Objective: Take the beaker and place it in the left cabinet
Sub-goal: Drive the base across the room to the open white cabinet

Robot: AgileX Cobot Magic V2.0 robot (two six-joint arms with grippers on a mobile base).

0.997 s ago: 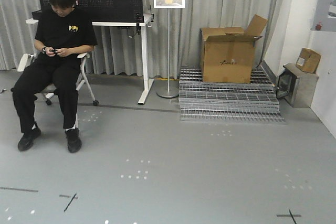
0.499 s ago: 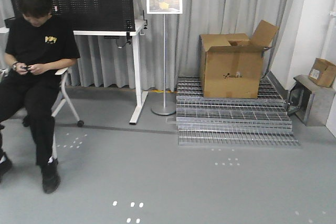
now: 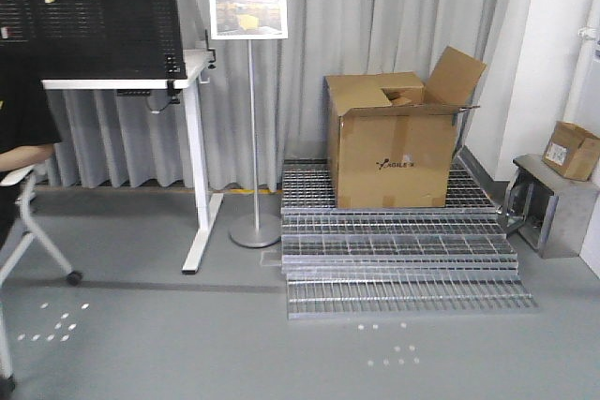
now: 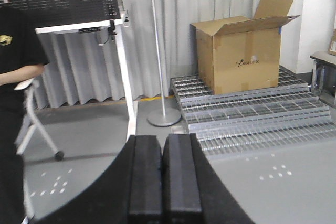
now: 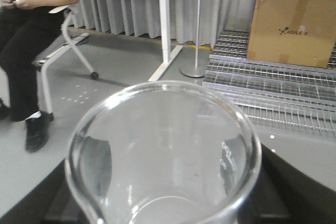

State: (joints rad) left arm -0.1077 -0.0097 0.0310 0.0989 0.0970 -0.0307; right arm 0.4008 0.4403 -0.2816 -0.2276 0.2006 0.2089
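The small clear glass beaker [image 5: 163, 145] sits upright at lower centre of the right wrist view, apparently clamped by the right gripper [image 5: 167, 205]. The left gripper [image 4: 164, 177] is pressed together, empty; no cabinet visible.

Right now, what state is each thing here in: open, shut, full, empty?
beaker, looks empty, held in the right gripper
right gripper, shut on the beaker
left gripper, shut, holding nothing
cardboard box, top flaps open, standing on the metal grating
person, seated on a chair
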